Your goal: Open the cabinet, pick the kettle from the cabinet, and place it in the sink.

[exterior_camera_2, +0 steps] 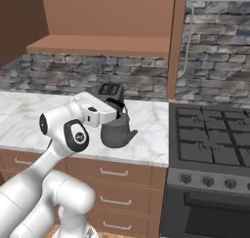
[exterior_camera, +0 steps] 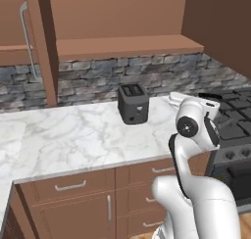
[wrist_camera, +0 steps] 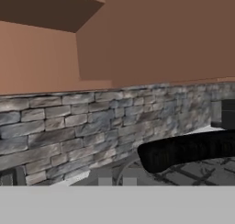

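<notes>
Cabinet door (exterior_camera: 37, 42): stood swung out at the upper left of the left base view, edge-on, with its silver bar handle (exterior_camera: 27, 37) running down the left side.
Cabinet interior (exterior_camera: 122, 17): reddish-brown, spanning the upper centre of the same view, above the grey stone backsplash (exterior_camera: 147, 71).
Countertop (exterior_camera: 73, 135): white marble, across the middle of the frame, with drawer fronts (exterior_camera: 71, 186) below it.
Toaster (exterior_camera: 133, 103): black, two-slot, stood on the marble near the backsplash, centre of frame.
Gripper (exterior_camera_2: 113, 110): left of centre in the right base view, pressed together on the black arched handle of the kettle.
Kettle (exterior_camera_2: 116, 132): dark grey, hung below the gripper, above the counter's front part, spout toward the right of frame.
Stove (exterior_camera_2: 215, 139): dark gas range, at the right of the right base view.
</notes>
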Motion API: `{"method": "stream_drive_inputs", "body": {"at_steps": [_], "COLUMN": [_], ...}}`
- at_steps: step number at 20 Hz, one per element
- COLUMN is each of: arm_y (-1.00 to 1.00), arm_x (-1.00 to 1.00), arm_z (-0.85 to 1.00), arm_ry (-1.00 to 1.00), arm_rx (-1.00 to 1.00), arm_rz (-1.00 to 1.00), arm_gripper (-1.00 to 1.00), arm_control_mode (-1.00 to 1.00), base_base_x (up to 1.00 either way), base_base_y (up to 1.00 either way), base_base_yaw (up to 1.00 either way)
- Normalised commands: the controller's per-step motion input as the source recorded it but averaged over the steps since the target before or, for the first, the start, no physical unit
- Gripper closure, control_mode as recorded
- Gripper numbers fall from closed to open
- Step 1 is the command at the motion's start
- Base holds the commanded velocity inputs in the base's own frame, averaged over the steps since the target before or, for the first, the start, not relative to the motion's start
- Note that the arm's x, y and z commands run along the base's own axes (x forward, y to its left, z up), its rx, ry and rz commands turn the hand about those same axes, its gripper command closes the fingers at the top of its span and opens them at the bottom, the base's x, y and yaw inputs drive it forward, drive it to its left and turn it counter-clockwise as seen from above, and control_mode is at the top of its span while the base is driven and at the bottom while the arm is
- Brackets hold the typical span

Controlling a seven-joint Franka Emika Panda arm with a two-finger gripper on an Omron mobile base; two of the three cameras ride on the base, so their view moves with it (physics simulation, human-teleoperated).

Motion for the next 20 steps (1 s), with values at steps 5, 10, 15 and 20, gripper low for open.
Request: {"method": "stream_drive_inputs", "body": {"at_steps": [5,10,15,20], "arm_y": [0.0,0.0,0.0,0.0], "arm_x": [0.0,0.0,0.0,0.0], "arm_z": [0.0,0.0,0.0,0.0], "arm_ry": [0.0,0.0,0.0,0.0], "arm_rx": [0.0,0.0,0.0,0.0], "arm_rz": [0.0,0.0,0.0,0.0], "arm_gripper": [1.0,1.0,1.0,1.0], "arm_control_mode": [1.0,1.0,1.0,1.0], "base_base_x": [-0.6,-0.57,-0.52,-0.39], "base_base_y": [0.0,0.0,0.0,0.0], "base_base_yaw": [0.0,0.0,0.0,0.19]}}
